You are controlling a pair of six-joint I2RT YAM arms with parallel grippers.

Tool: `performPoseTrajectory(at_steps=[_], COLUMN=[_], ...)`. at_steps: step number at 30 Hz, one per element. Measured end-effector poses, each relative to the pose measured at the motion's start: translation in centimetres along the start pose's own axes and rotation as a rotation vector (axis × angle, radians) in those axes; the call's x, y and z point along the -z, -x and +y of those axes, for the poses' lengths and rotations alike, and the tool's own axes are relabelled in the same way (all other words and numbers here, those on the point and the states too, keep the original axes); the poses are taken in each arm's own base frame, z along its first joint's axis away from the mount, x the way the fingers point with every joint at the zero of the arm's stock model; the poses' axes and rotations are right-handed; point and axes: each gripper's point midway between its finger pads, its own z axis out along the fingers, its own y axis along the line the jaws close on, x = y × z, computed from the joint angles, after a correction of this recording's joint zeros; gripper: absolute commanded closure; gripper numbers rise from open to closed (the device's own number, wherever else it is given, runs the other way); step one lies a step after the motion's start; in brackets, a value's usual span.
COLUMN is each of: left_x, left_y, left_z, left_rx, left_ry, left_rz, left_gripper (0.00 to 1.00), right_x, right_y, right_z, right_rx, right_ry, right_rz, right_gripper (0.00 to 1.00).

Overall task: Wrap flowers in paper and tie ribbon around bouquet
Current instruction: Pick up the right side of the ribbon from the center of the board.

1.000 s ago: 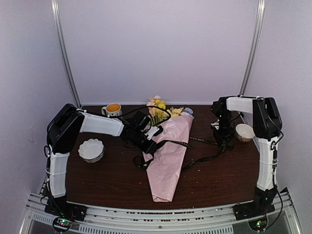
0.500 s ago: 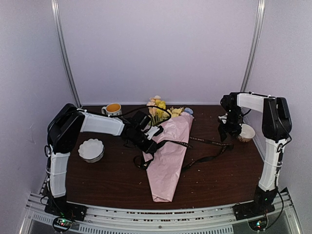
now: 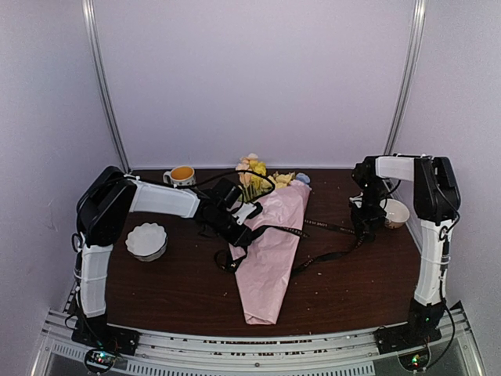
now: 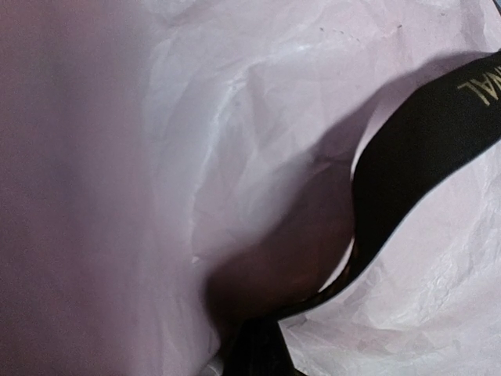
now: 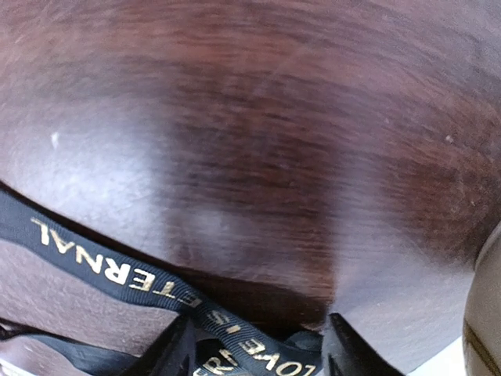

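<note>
The bouquet lies in the middle of the table, its pink paper (image 3: 270, 251) a cone tapering toward me, with the flowers (image 3: 254, 174) poking out at the far end. The black ribbon (image 3: 322, 225) crosses the cone and trails right in two strands. My left gripper (image 3: 239, 229) presses against the cone's left side, shut on the ribbon (image 4: 423, 149), which runs over the paper (image 4: 258, 117) into the jaws. My right gripper (image 3: 362, 227) hovers low over the ribbon's right end. In the right wrist view my right gripper (image 5: 258, 348) is open, and the gold-lettered ribbon (image 5: 117, 270) runs between its fingers (image 5: 176, 348).
A mug (image 3: 181, 175) with orange contents stands at the back left. A white fluted bowl (image 3: 146, 240) sits under my left arm. A cream bowl (image 3: 393, 212) stands just right of my right gripper, and the cream bowl's rim (image 5: 487, 313) is close by in the right wrist view.
My right gripper rose toward the cream bowl, then came back down and left over the ribbon's end. The left arm and the bouquet have not moved.
</note>
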Motion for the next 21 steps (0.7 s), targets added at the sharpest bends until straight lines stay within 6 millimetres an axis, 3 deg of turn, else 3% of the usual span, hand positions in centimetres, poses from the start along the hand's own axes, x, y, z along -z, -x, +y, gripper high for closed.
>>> performPoseTrajectory(at_steps=[4, 8, 14, 18, 21], left_x=[-0.1, -0.1, -0.1, -0.1, -0.1], left_y=[0.0, 0.0, 0.0, 0.1, 0.1], left_z=[0.0, 0.0, 0.0, 0.0, -0.1], left_rx=[0.001, 0.001, 0.002, 0.003, 0.002], left_ry=[-0.002, -0.003, -0.004, -0.009, -0.011], left_rz=[0.001, 0.002, 0.003, 0.006, 0.009], left_gripper=[1.00, 1.00, 1.00, 1.00, 1.00], right_x=[0.0, 0.2, 1.0, 3.4, 6.9], right_y=[0.0, 0.2, 0.6, 0.9, 1.0], right_z=[0.3, 0.4, 0.5, 0.5, 0.6], right_rx=[0.003, 0.007, 0.004, -0.009, -0.020], right_ry=[0.016, 0.023, 0.032, 0.039, 0.051], right_rz=[0.005, -0.004, -0.033, -0.107, -0.210], right_gripper=[0.63, 0.81, 0.96, 1.00, 1.00])
